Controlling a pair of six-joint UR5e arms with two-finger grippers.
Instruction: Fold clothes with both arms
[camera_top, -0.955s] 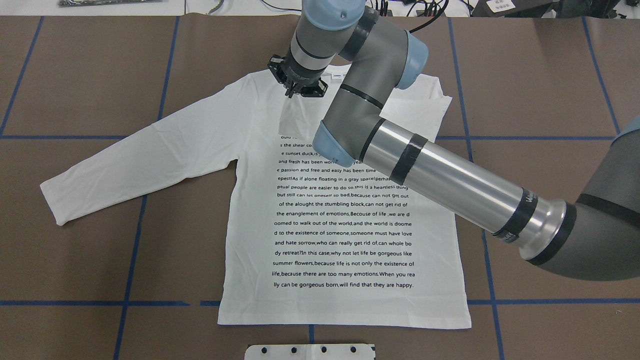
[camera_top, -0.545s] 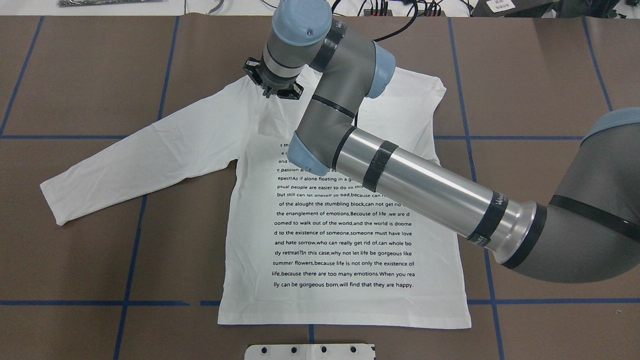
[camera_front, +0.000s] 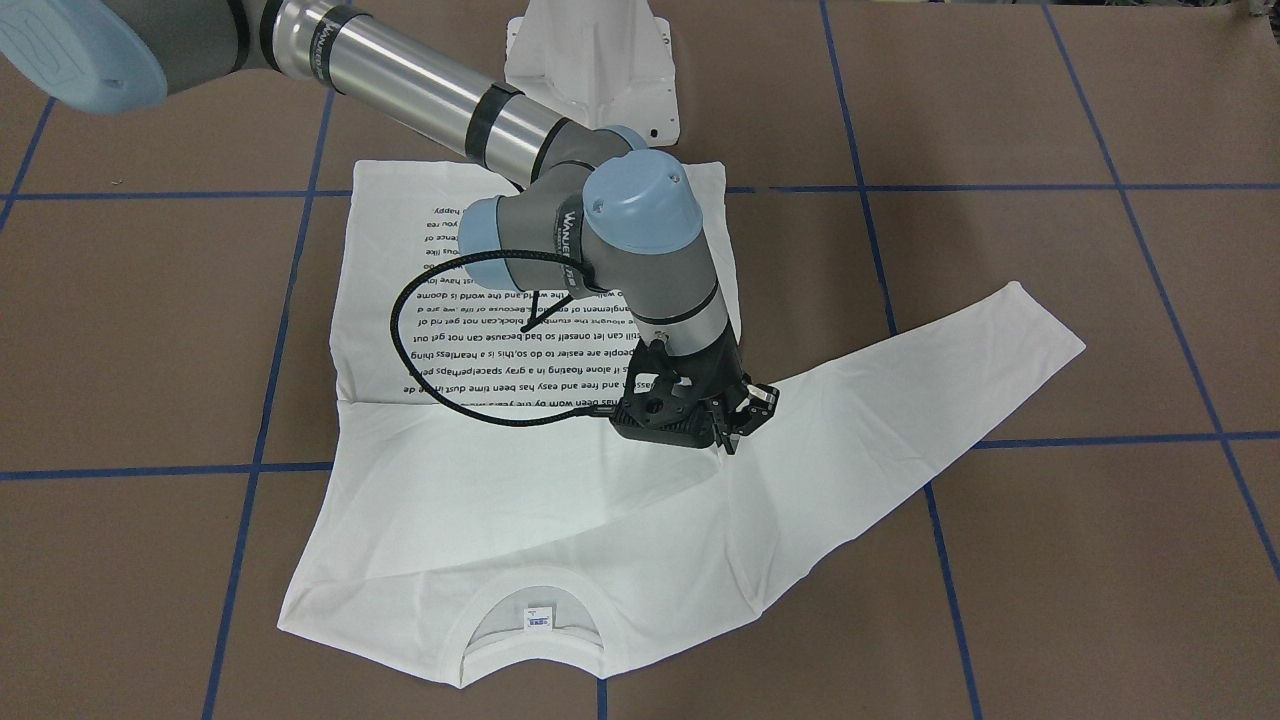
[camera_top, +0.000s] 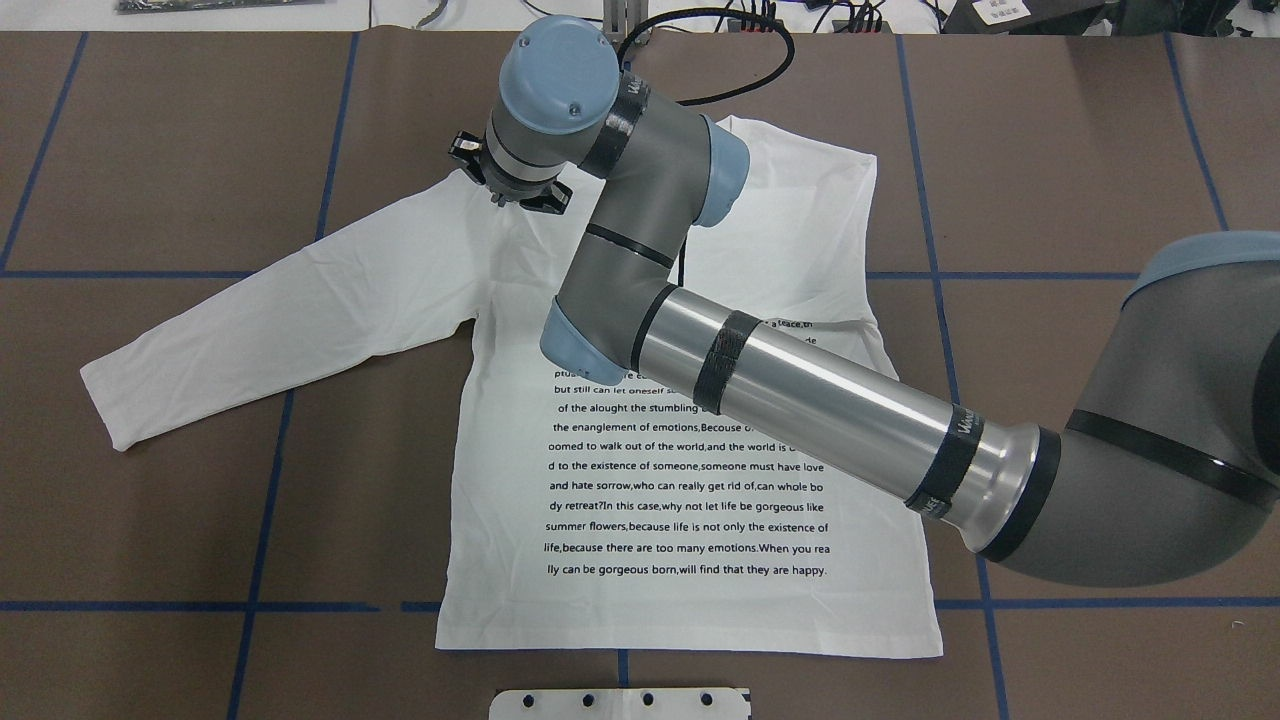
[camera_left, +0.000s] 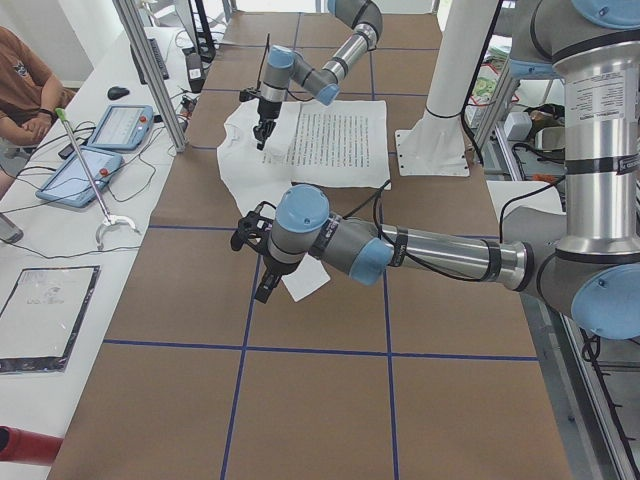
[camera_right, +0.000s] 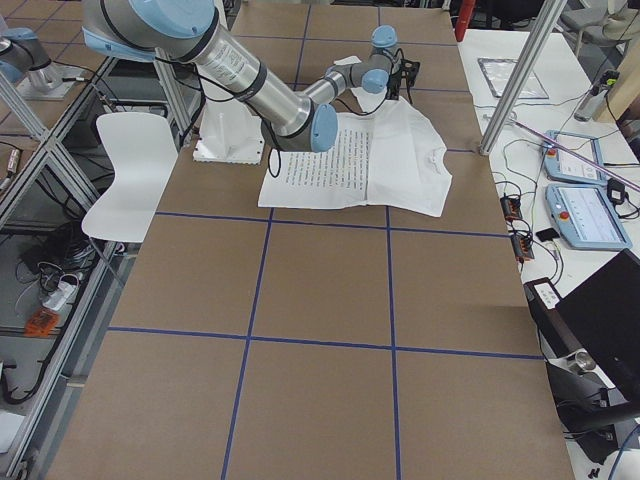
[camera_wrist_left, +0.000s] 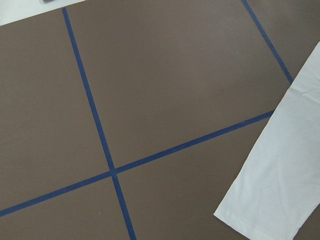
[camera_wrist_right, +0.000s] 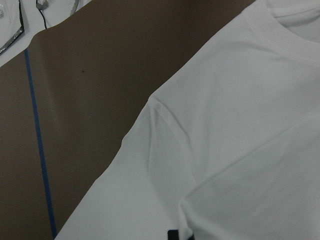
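So, biggest first: the brown table (camera_top: 150, 150) with its blue tape grid (camera_top: 260, 500), and the shirt (camera_top: 690, 500) spread flat on it, right under the right pincer (camera_front: 733, 437) and running back from it toward the robot's white base (camera_front: 590, 60). It's a big white long-sleeved tee, print side up, with rows of small black text (camera_top: 690, 470) down the body. One long sleeve (camera_top: 270, 320) runs straight out past the pincer, on the side away from its arm, flat down to the cuff (camera_top: 110, 420). A flap (camera_front: 560, 470) of plain white cloth is drawn across the chest up to the pincer, rising into a low ridge there and covering the top lines of print. The right arm (camera_top: 830, 400) reaches diagonally over the shirt and blocks a chunk of the text from overhead. The right pincer points down near the shoulder, jaws pinched together on that flap. On the operators' side of it sits the ribbed collar (camera_front: 535, 595) with a small label (camera_front: 538, 620) inside.

Hard to make out: which part of the shirt that flap is, I can't say. The left arm (camera_left: 440, 250) only shows in the side views, and the left pincer (camera_left: 262, 288) hangs just beside the sleeve's cuff; its jaws are apart. The label's writing is too small to read.
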